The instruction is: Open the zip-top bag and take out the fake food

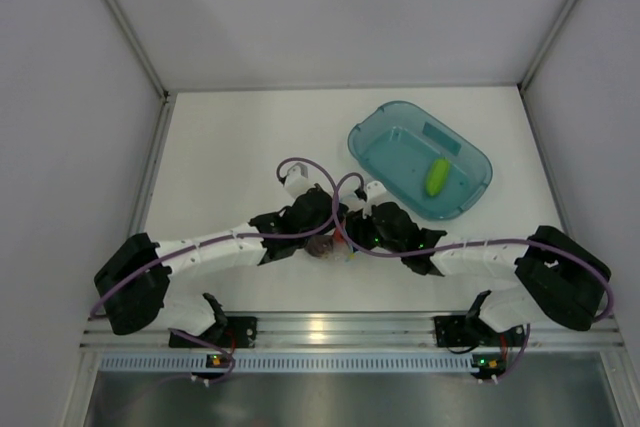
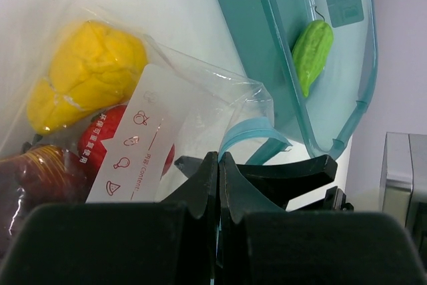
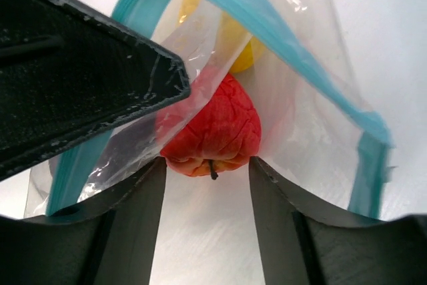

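Note:
The zip-top bag (image 2: 200, 91) lies mid-table between both arms, its light blue zip strip (image 3: 267, 25) pulled apart. My left gripper (image 2: 219, 158) is shut on the bag's edge at the strip. Inside the bag are a yellow piece (image 2: 90, 71), a red apple-like piece (image 3: 213, 128) and a dark maroon piece (image 2: 33, 178). My right gripper (image 3: 207, 160) is open at the bag's mouth, its fingertips on either side of the red piece's stem end without squeezing it. A green piece of fake food (image 1: 437, 177) lies in the teal tray (image 1: 380, 127).
The teal tray stands at the back right of the white table, close to the bag's mouth. White enclosure walls (image 1: 80, 97) border the table on three sides. An aluminium rail (image 1: 330, 327) runs along the near edge by the arm bases.

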Controlling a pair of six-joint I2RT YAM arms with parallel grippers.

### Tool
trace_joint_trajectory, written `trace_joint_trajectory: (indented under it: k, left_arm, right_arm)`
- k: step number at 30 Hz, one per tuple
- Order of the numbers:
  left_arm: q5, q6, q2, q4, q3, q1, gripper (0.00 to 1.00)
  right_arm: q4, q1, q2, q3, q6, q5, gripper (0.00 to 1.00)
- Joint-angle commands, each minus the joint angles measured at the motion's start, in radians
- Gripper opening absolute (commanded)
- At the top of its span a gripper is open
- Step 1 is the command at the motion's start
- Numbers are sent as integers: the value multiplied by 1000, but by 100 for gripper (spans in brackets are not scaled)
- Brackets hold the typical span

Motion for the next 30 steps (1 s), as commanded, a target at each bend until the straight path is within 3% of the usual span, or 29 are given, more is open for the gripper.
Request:
trace_joint_trajectory:
  k: [1, 7, 12, 17, 20, 24, 30]
  left_arm:
    - [18, 6, -6, 72, -3, 3, 0]
    - [63, 7, -22, 103, -15, 3, 0]
    - [95, 23, -47, 122, -23, 4, 0]
    - [139, 21, -81, 153, -44, 9, 0]
    - [152, 24, -102, 155, -49, 9, 0]
    - [179, 29, -122, 169, -47, 10, 0]
    - [273, 36, -115, 221, -34, 21, 0]
  right_arm:
    - [87, 16, -3, 31, -13, 57, 55]
    - [158, 4, 63, 62, -11, 57, 64]
    - [238, -10, 114, 71, -16, -31, 70]
    - [249, -16, 148, 74, 12, -4, 69]
    - [227, -22, 125, 62, 26, 36, 67]
    - [278, -37, 57, 16, 29, -38, 63]
    - [249, -37, -91, -30, 24, -79, 65]
